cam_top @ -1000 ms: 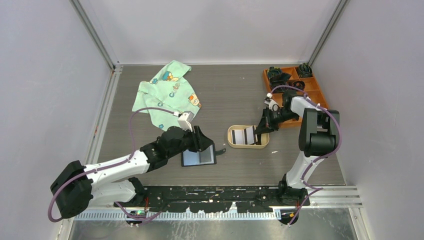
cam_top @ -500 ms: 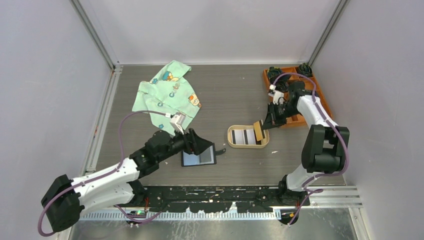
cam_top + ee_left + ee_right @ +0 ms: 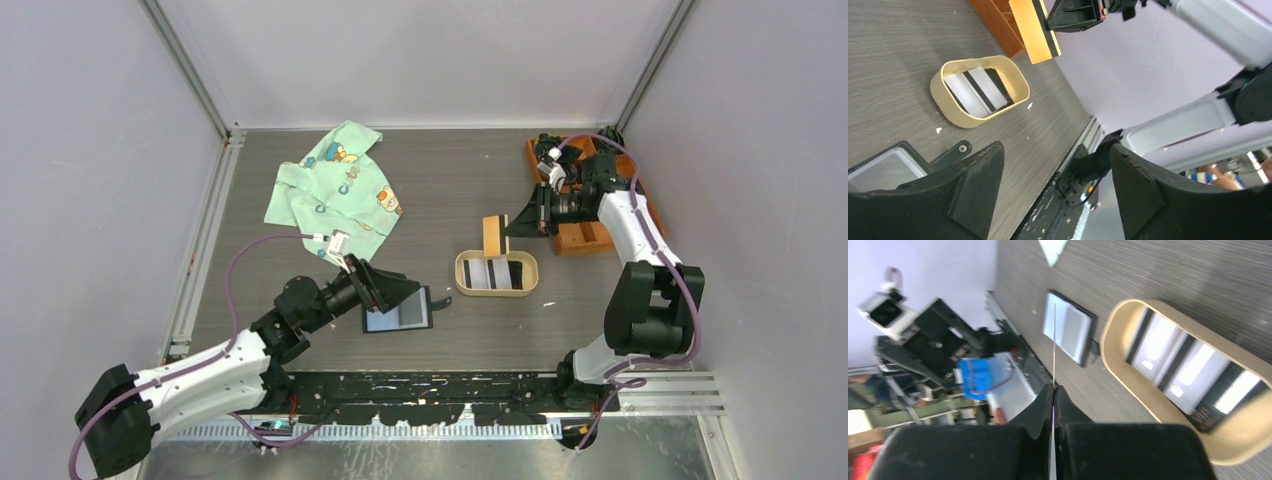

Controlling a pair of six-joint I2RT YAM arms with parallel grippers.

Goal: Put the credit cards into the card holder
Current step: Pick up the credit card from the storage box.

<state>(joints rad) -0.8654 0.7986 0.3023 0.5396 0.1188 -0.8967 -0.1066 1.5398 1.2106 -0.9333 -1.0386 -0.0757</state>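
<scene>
The card holder [image 3: 398, 312] lies open and flat on the table with a pale card face showing in it; its snap tab [image 3: 954, 153] points right. My left gripper [image 3: 392, 290] hovers over its left part, open and empty, and its fingers [image 3: 975, 186] frame bare table in the left wrist view. My right gripper [image 3: 527, 221] is shut on a gold credit card [image 3: 493, 235] with a dark stripe, held in the air behind the beige tray [image 3: 462, 272]. That card appears edge-on [image 3: 1054, 347] in the right wrist view. More credit cards [image 3: 1173, 365], white and dark, lie in the tray.
A green patterned cloth [image 3: 335, 185] lies at the back left. An orange compartment box [image 3: 590, 235] with dark items stands at the back right, beside my right arm. A black rail [image 3: 430, 385] runs along the near edge.
My right gripper has lifted the gold card out of the beige tray, up and toward the back. My left gripper has opened wider and risen a little.
</scene>
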